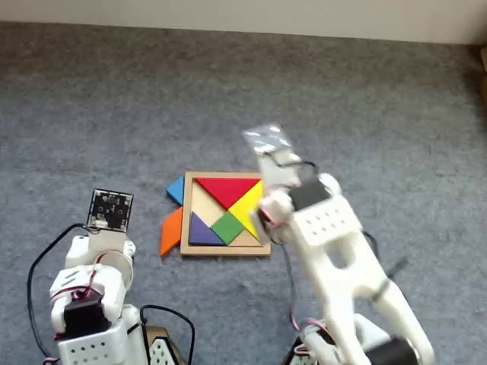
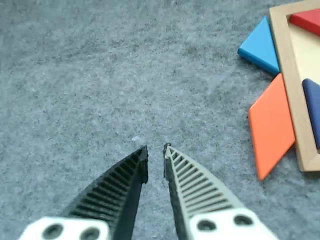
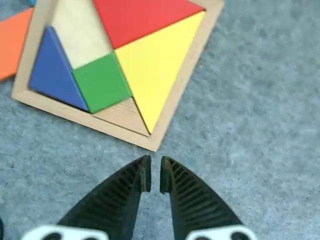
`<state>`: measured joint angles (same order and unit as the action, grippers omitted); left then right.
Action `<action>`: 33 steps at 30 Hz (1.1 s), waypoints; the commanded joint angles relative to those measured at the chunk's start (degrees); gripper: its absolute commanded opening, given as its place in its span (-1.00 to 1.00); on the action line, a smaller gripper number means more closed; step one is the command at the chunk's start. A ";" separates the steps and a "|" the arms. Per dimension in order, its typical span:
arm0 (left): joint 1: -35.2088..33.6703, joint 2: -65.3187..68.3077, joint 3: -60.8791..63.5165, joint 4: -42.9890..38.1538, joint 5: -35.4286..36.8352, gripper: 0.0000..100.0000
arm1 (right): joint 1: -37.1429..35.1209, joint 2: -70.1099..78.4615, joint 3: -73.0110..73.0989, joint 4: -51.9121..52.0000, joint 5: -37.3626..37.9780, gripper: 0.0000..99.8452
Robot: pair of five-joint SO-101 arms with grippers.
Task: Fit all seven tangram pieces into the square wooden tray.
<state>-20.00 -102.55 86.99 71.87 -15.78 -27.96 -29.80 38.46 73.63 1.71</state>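
Note:
The square wooden tray [image 1: 225, 251] lies mid-carpet and holds a red triangle [image 1: 226, 188], a yellow triangle [image 1: 247, 204], a green square [image 1: 227, 226] and a purple triangle [image 1: 200, 230]. Bare wood shows in one gap, and a plain wooden triangle fills another. Just outside its left rim lie a light blue triangle [image 2: 260, 45] and an orange parallelogram [image 2: 270, 125]. My right gripper [image 3: 151, 167] is shut and empty, low over the carpet just off the tray's rim [image 3: 75, 112] near the yellow triangle's [image 3: 157, 70] tip. My left gripper [image 2: 155, 150] is shut and empty, over bare carpet some way from the orange piece.
The right arm's camera board shows just beyond the tray's far right corner. The right arm [image 1: 335, 243] overhangs the tray's right edge. The left arm [image 1: 91, 296] stands at the near left, with cables trailing beside it. Grey carpet [image 1: 114, 114] surrounds everything.

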 commanded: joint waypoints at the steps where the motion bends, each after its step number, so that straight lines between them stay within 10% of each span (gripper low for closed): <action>1: 2.95 -1.98 -8.31 3.87 -0.35 -0.85 | 6.90 -11.65 9.63 -4.70 0.44 -0.93; 10: 5.93 16.40 -20.35 4.48 -3.34 -0.83 | 18.51 -25.45 26.59 -11.30 6.77 -0.93; 18: 11.65 40.22 -27.30 3.60 6.07 -0.40 | 20.88 -26.86 30.37 -11.38 6.42 -0.93; 33: 12.79 72.04 -27.47 -21.89 10.37 -0.40 | 25.71 -27.03 40.92 -20.79 6.42 -0.93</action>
<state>-8.31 -36.26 62.46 55.60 -5.85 -2.99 -55.38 78.73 55.87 7.43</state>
